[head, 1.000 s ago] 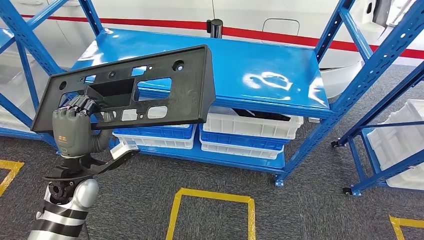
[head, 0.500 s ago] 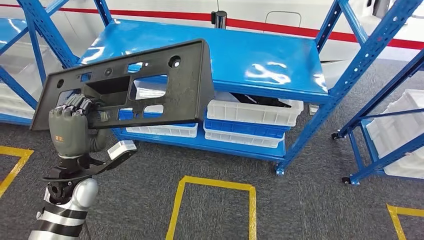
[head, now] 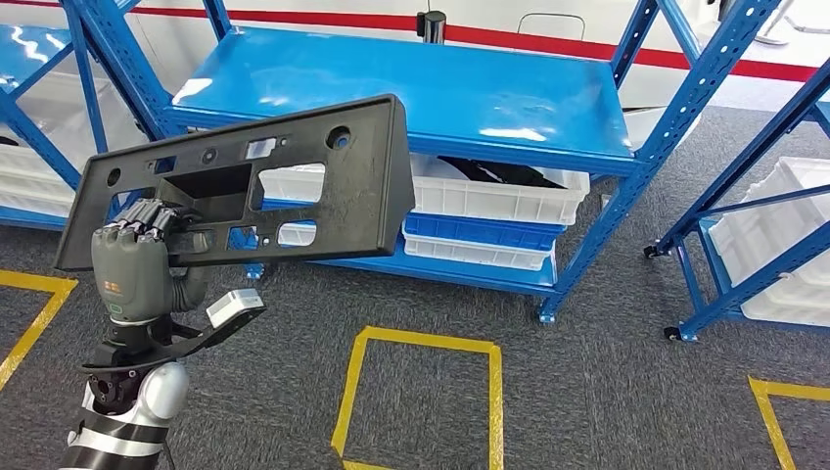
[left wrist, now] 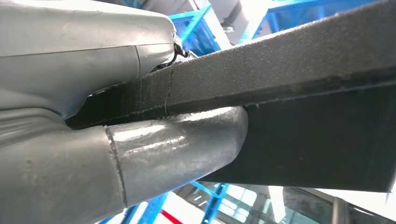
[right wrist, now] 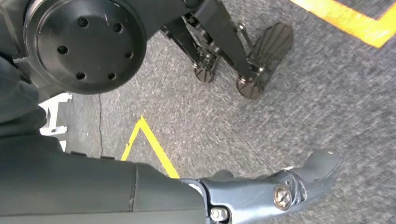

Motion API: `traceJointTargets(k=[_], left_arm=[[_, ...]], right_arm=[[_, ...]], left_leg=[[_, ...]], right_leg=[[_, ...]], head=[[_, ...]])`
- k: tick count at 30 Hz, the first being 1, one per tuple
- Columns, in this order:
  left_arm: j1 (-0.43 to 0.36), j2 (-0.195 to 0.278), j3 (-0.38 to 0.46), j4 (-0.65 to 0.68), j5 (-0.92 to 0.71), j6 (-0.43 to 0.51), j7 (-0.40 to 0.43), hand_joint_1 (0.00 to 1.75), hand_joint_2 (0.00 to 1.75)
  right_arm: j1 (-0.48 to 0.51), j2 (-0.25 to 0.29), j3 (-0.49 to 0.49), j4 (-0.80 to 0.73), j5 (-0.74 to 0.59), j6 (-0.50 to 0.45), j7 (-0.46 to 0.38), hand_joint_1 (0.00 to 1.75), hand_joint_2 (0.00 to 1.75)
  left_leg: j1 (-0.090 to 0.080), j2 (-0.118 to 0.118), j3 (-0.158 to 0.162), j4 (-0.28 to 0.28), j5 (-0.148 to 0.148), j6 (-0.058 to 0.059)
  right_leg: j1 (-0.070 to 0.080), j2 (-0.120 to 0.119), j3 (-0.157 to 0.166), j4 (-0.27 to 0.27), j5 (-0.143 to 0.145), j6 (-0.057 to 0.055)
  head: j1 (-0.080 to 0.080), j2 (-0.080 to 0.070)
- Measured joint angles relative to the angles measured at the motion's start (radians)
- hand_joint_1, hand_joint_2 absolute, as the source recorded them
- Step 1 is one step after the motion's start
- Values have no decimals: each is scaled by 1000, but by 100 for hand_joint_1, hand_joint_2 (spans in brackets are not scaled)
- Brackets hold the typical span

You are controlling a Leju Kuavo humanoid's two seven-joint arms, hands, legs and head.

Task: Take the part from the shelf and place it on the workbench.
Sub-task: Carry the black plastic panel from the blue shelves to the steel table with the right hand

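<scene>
Shelf [head: 411,93] is now further off | left hand [head: 137,264] grips flat black textured part [head: 294,186], long axis sideways | right hand [right wrist: 280,191] state unclear

Blue steel racks [head: 675,108] with white bins [head: 494,196] stand on grey carpet [head: 607,392] marked with yellow tape [head: 416,343].

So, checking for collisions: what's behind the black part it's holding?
Behind the black part, through its cutouts: blue shelf and white bins. Elsewhere the panel covers them.
</scene>
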Motion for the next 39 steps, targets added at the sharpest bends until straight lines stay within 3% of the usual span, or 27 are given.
traceJointTargets(k=[2, 3, 5, 6, 7, 8, 10, 12, 14, 16, 17, 18, 20, 21, 22, 23, 24, 25, 27, 28, 31, 32, 34, 36, 37, 38, 39], left_arm=[[1, -3, 0, -1, 0, 0, -1, 175, 0], [1, -4, -1, -2, 0, 0, -2, 175, 0], [3, -5, 0, -3, 0, -1, -2, 175, 0], [5, -5, 0, -3, -1, -1, -3, 175, 0], [7, -6, 0, -4, -1, -1, -3, 175, 0], [8, -6, -1, -4, -2, -1, -3, 175, 0], [9, -8, -1, -5, -2, -2, -3, 175, 0], [9, -11, -2, -8, -1, -2, -4, 175, 0], [8, -15, -2, -13, 1, -3, -5, 175, 0], [7, -18, -3, -16, 3, -5, -6, 175, 0], [6, -19, -4, -17, 4, -5, -7, 175, 0], [7, -20, -5, -17, 6, -6, -7, 175, 0], [7, -21, -8, -17, 10, -9, -8, 175, 0], [8, -21, -9, -17, 11, -10, -8, 175, 0], [8, -21, -10, -16, 11, -12, -8, 175, 0], [8, -21, -11, -16, 11, -13, -8, 175, 0], [8, -21, -12, -16, 12, -15, -8, 175, 0], [7, -21, -13, -16, 12, -16, -8, 175, 0], [6, -21, -16, -16, 13, -17, -8, 175, 0], [6, -21, -17, -16, 13, -17, -8, 175, 0], [5, -22, -19, -16, 15, -17, -8, 175, 0], [5, -22, -19, -16, 15, -17, -8, 175, 0], [3, -25, -20, -16, 15, -17, -8, 175, 0], [3, -27, -21, -16, 15, -17, -8, 175, 0], [4, -27, -21, -16, 15, -17, -8, 175, 0], [5, -28, -21, -16, 15, -17, -8, 175, 0], [6, -28, -21, -16, 15, -17, -8, 175, 0]], right_arm=[[2, 0, 0, 0, -3, 0, -5, 0, 0], [2, 0, 1, 0, -3, 0, -7, 0, 0], [2, -1, 1, 0, -4, 0, -10, 0, 0], [2, -3, 1, 0, -6, 1, -12, 0, 0], [2, -4, 1, 0, -7, 2, -14, 0, 0], [2, -5, 1, 0, -8, 4, -16, 0, 0], [0, -7, 1, 0, -8, 8, -18, 0, 0], [-5, -10, 1, 0, -6, 10, -20, 0, 0], [-7, -11, 1, 0, -4, 12, -22, 0, 0], [-7, -11, 1, 0, -3, 15, -25, 0, 0], [-8, -10, 1, 0, -3, 17, -27, 0, 0], [-8, -9, 1, 0, -3, 18, -29, 0, 0], [-7, -9, 1, 0, -4, 20, -34, 0, 0], [-7, -9, 1, 0, -4, 21, -36, 0, 0], [-6, -9, 1, 0, -5, 22, -38, 0, 0], [-6, -9, 1, 0, -6, 23, -39, 0, 0], [-6, -9, 1, 0, -7, 24, -40, 0, 0], [-6, -9, 1, 0, -8, 25, -41, 0, 0], [-6, -9, 1, -1, -11, 27, -43, 0, 0], [-6, -9, 1, -1, -13, 27, -44, 0, 0], [-5, -11, 1, -1, -22, 32, -46, 0, 0], [-4, -11, 1, -1, -27, 37, -49, 0, 0], [-3, -12, 0, -2, -38, 57, -59, 0, 0], [-2, -11, -1, -2, -49, 82, -75, 0, 0], [-2, -12, -1, -3, -53, 92, -82, 0, 0], [-2, -13, -2, -3, -56, 100, -90, 0, 0], [-2, -14, -3, -4, -57, 106, -95, 0, 0]], left_leg=[[-1, 1, -20, -4, 21, 28], [-1, 2, -33, -6, 33, 38], [-4, 1, -63, -5, 56, 47], [-6, 1, -78, -5, 67, 47], [-7, 1, -92, -4, 78, 46], [-7, 1, -106, -4, 89, 44], [-7, 1, -130, -4, 111, 38], [-9, 1, -142, -4, 130, 27], [-7, 3, -140, -11, 148, 13], [-4, 4, -142, -21, 158, -2], [-3, 3, -149, -12, 140, -7], [-2, 3, -161, 16, 103, -11], [0, 2, -194, 139, -1, -17], [0, 2, -206, 206, -36, -21], [1, 1, -208, 254, -50, -23], [1, 2, -193, 265, -44, -24], [1, 2, -157, 236, -25, -24], [1, 2, -104, 172, -7, -23], [-1, 2, -9, 43, 0, -15], [-4, 1, 12, 8, -5, -9], [-10, 1, 1, -9, 6, 18], [-10, 2, -7, -13, 16, 29], [-7, 4, -28, -19, 39, 47], [-7, 3, -57, -19, 60, 52], [-7, 4, -71, -19, 70, 51], [-6, 4, -84, -19, 80, 49], [-5, 4, -96, -18, 90, 46]], right_leg=[[-2, 3, -25, 28, -29, 2], [-3, 5, -45, 72, -65, -3], [-4, 8, -89, 203, -148, -12], [-4, 9, -102, 262, -173, -10], [-4, 9, -101, 293, -180, -4], [-4, 9, -79, 286, -169, 4], [-3, 9, 18, 172, -135, 13], [2, 10, 119, 30, -131, 5], [10, 12, 147, -22, -137, -8], [8, 11, 136, -25, -118, -22], [4, 10, 130, -29, -105, -33], [0, 9, 122, -33, -91, -42], [-1, 6, 101, -33, -68, -54], [1, 6, 89, -32, -59, -55], [2, 6, 76, -30, -50, -55], [3, 6, 64, -26, -43, -53], [3, 6, 53, -22, -37, -50], [3, 7, 43, -17, -33, -47], [5, 7, 27, -5, -25, -38], [7, 7, 23, -1, -22, -32], [8, 9, 9, 2, -8, -9], [7, 10, -1, 11, -17, -5], [6, 13, -39, 87, -79, -10], [3, 13, -82, 220, -157, -13], [1, 13, -91, 270, -175, -8], [0, 13, -83, 287, -173, 2], [-2, 13, -56, 266, -156, 13]], head=[[2, 0], [4, 0], [7, 0], [8, 0], [8, 0], [8, 0], [8, 0], [7, 0], [9, 0], [11, 0], [9, 0], [7, 0], [2, 0], [1, 0], [1, 0], [1, 0], [1, 0], [1, 0], [2, 0], [2, 0], [3, 0], [5, 0], [9, 0], [13, 0], [13, 0], [13, 0], [14, 0]])
